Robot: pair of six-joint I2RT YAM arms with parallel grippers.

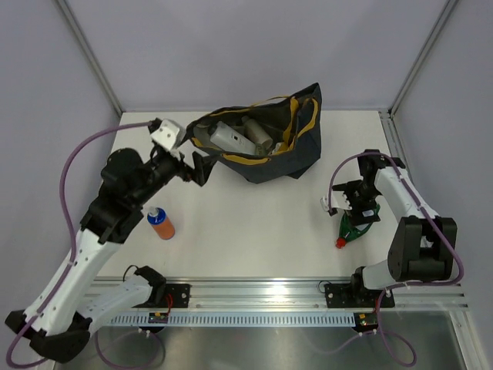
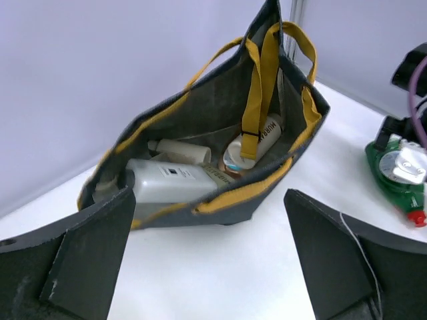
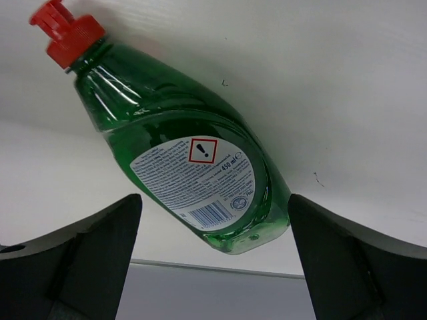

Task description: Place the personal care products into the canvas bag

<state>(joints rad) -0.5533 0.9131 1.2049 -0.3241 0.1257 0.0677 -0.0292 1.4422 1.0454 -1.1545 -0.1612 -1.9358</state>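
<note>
The canvas bag (image 1: 296, 150) lies open at the back centre, its mouth facing my left gripper (image 1: 199, 168). That gripper is open and empty, just in front of the bag's rim (image 2: 253, 193). Inside the bag I see a white bottle (image 2: 167, 183), a cream bottle (image 2: 179, 151) and a labelled bottle (image 2: 261, 137). The orange bottle with a blue cap (image 1: 161, 223) stands on the table near the left arm. The green bottle with a red cap (image 1: 350, 231) lies on the table at the right. My right gripper (image 1: 357, 210) is open above it, its fingers either side of the bottle's base (image 3: 200, 173).
The table's right edge rail (image 1: 393, 142) runs close behind the right arm. A metal rail (image 1: 269, 287) crosses the near edge by the arm bases. The right arm and green bottle also show in the left wrist view (image 2: 397, 170).
</note>
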